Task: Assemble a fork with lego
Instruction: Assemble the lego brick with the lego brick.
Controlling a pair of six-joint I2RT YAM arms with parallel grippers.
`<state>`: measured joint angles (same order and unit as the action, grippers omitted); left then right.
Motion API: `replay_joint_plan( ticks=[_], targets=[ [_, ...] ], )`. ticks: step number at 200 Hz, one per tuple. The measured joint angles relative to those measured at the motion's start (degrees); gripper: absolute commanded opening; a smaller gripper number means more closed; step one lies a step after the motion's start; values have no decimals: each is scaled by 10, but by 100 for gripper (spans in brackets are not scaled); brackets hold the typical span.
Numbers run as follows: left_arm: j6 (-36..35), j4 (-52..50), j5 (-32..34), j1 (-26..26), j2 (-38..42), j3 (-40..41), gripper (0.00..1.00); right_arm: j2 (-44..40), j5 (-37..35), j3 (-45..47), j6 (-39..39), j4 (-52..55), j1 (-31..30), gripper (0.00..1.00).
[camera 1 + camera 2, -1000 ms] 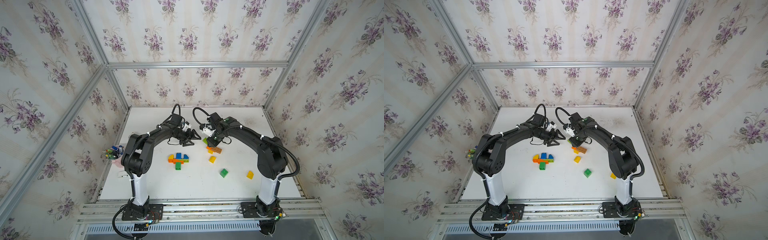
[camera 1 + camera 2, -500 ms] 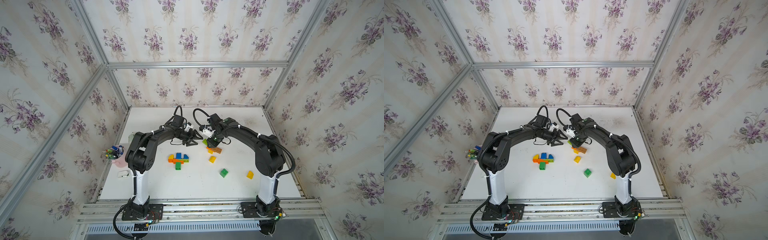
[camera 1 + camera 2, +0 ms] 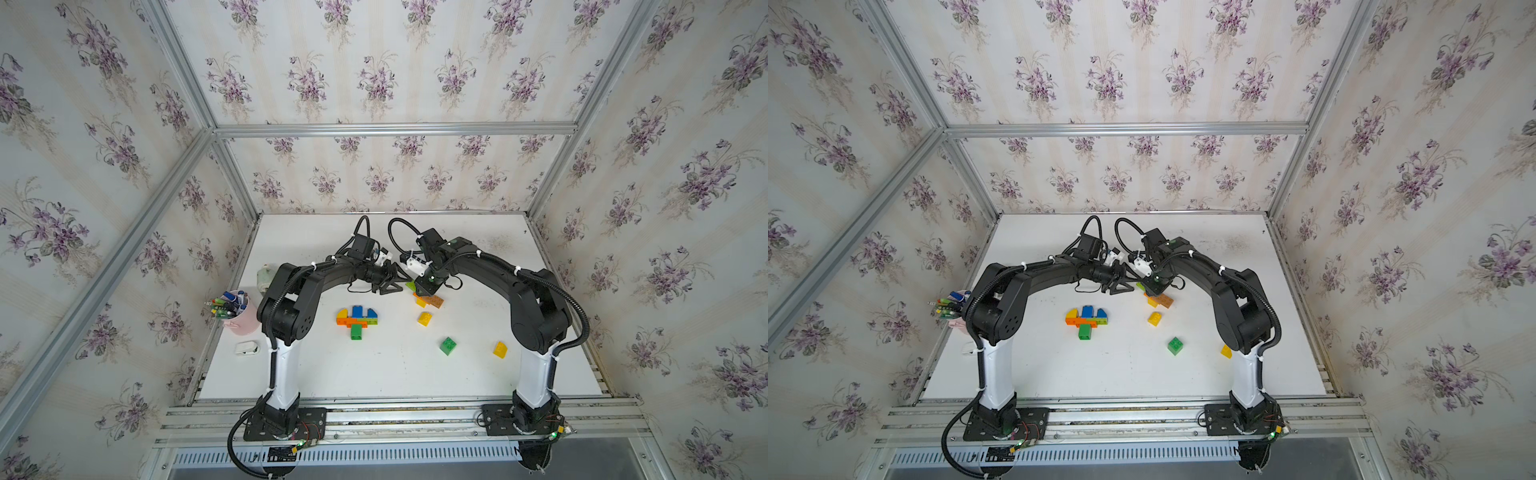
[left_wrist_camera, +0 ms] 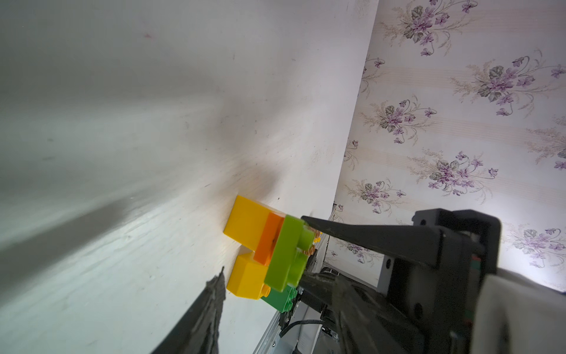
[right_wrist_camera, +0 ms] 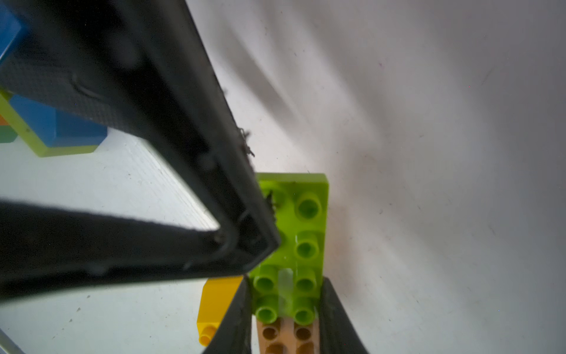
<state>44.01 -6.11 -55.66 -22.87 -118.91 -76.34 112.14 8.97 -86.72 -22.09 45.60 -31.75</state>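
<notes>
Floral-papered walls box in the white table (image 3: 374,374), where in a top view the half-built fork (image 3: 357,318) lies near the centre, well apart from the cup of marker pens (image 3: 232,309). On the left wrist view, the left gripper (image 4: 260,269) stands parted around the lime plate (image 4: 288,254); it does not grip it yet. On the right wrist view, the right gripper (image 5: 284,309) clamps that plate. The left should square up before squeezing; the yellow brick (image 5: 214,303) crowds nearby.
</notes>
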Motion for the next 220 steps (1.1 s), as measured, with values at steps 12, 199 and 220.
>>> replay_joint_plan(
  ticks=[12,199,220],
  targets=[
    [4,5,0,-3,-3,2,58,1,5,5,0,-4,0,25],
    [16,59,-7,-28,-33,14,41,-17,21,52,12,-65,2,25],
    [17,66,-8,-33,-34,12,38,-19,20,54,14,-68,2,26]
  ],
)
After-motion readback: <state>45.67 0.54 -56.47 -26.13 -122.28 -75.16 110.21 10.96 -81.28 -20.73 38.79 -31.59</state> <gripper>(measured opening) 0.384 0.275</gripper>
